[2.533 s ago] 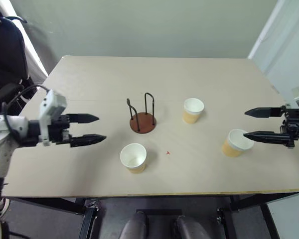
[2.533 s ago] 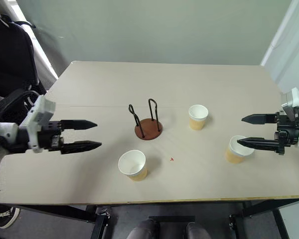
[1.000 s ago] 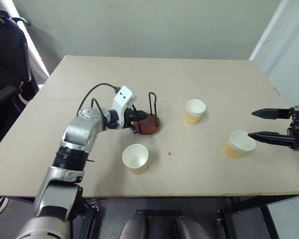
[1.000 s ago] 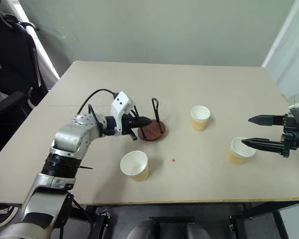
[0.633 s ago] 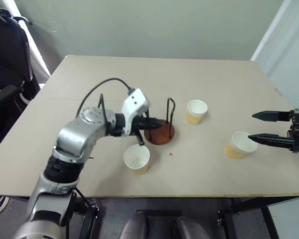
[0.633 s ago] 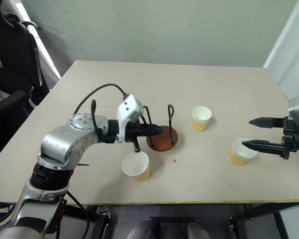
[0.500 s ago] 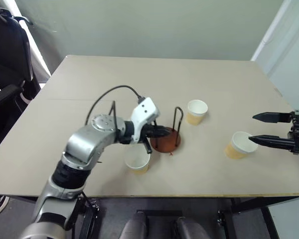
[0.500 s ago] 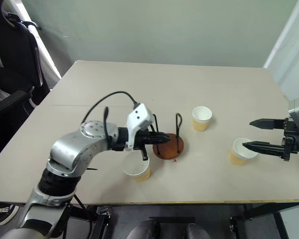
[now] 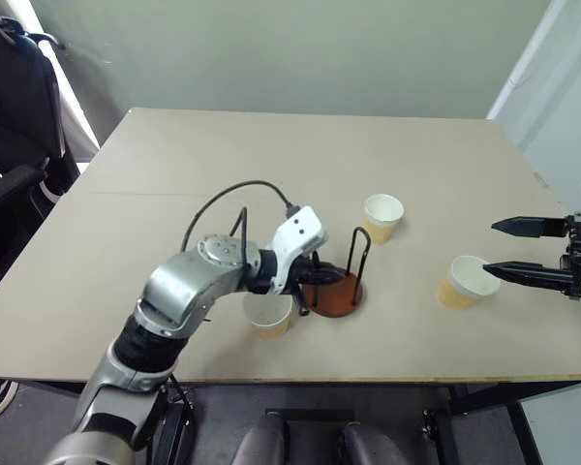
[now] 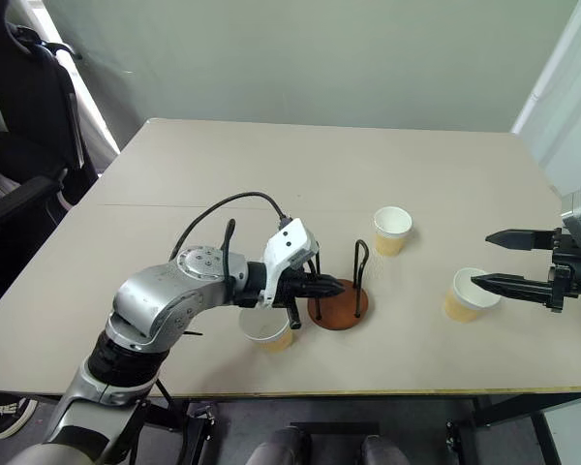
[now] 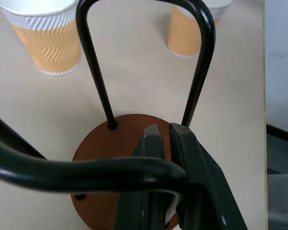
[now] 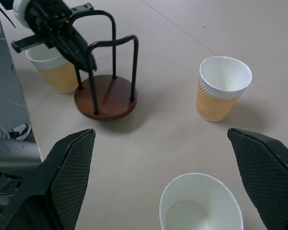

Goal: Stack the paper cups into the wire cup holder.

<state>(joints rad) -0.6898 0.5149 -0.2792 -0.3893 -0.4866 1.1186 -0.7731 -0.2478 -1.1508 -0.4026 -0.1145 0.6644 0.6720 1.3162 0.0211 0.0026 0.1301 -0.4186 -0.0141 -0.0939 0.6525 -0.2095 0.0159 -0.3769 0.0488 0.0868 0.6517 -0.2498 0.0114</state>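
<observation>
Paper cups: I count three — one just behind my left gripper, one beyond it, one beside my right gripper.
Wire cup holder: one; left gripper clenched on its near loop.
Right gripper: spread wide, grasping nothing.
Table: pale wood; grey wall behind.

Wire cup holder upright, brown disc base, empty. Three paper cups upright, apart: one just left of holder, one behind-right, one far right.
</observation>
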